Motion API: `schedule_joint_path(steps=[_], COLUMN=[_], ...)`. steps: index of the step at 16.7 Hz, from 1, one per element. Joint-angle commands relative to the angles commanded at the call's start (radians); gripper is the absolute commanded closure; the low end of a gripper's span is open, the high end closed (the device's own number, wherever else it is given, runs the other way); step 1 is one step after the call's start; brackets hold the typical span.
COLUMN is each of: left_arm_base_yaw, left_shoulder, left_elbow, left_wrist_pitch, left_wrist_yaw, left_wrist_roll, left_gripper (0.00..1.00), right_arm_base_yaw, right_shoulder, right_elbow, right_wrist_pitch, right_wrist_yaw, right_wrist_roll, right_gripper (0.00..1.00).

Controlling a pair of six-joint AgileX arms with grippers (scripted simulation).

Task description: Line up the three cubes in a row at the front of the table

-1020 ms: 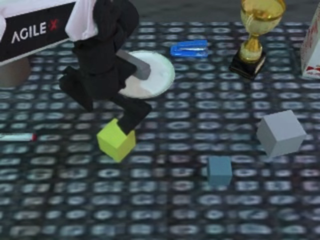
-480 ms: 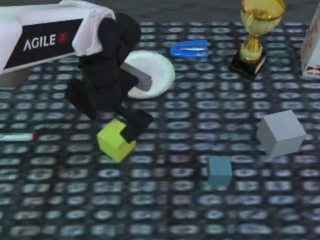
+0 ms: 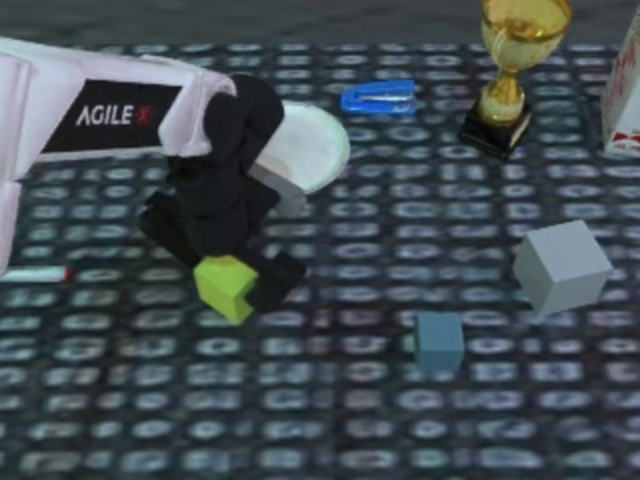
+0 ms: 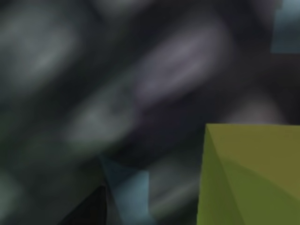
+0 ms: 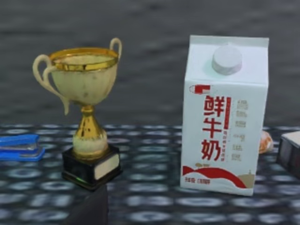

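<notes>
The yellow-green cube (image 3: 225,288) sits left of the table's middle. My left gripper (image 3: 232,268) is down over it, open, with one dark finger (image 3: 275,282) on the cube's right side and the other behind it. In the left wrist view the cube (image 4: 248,178) fills one side, with a gap to the finger (image 4: 89,211). The small blue cube (image 3: 440,342) lies right of centre and the pale grey cube (image 3: 562,265) lies further right; both are free. My right arm is outside the top view. In its wrist view one finger (image 5: 91,208) shows, set wide.
A white plate (image 3: 315,150) lies behind the left arm. At the back stand a blue stapler (image 3: 378,98), a gold trophy (image 3: 510,70) and a milk carton (image 3: 625,90). A red-tipped pen (image 3: 35,273) lies at the left edge.
My left arm has swung further in over the table and its gripper has come down around the yellow-green cube. None of the cubes has moved.
</notes>
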Motion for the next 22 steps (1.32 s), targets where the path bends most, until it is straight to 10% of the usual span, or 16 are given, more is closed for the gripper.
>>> schedule_joint_path(steps=[14, 22], left_arm_base_yaw=[0.0, 0.0], left_shoulder=[0.0, 0.0], left_elbow=[0.0, 0.0], left_wrist_pitch=[0.0, 0.0], left_wrist_yaw=[0.0, 0.0], left_wrist_roll=[0.0, 0.0], left_gripper=[0.98, 1.0], right_arm_base_yaw=[0.0, 0.0], right_shoulder=[0.0, 0.0], right_elbow=[0.0, 0.0], right_wrist_pitch=[0.0, 0.0], right_wrist_yaw=[0.0, 0.0], right_wrist_roll=[0.0, 0.0], right_gripper=[0.0, 0.0])
